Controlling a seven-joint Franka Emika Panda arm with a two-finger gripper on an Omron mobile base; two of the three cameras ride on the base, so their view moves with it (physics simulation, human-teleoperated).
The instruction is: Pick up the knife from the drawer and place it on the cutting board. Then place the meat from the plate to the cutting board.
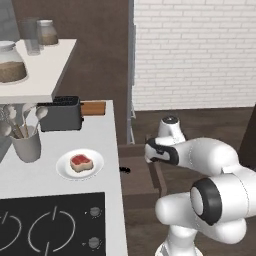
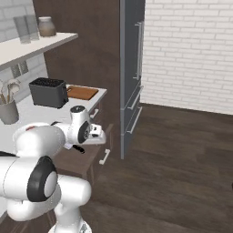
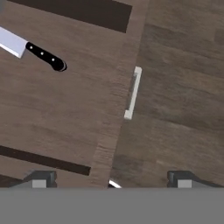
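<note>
Knife (image 3: 33, 50): silver blade, black riveted handle, lying flat in open drawer (image 3: 65, 113), away from fingertips. Pincer (image 3: 111, 179): jaws spread wide, empty, touching nothing, above drawer front by pale handle (image 3: 133, 92).

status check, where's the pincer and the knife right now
Pincer open, empty, over the open drawer. Knife flat in drawer, off to one side of pincer, untouched. Meat on plate. Nothing blocking.
</note>
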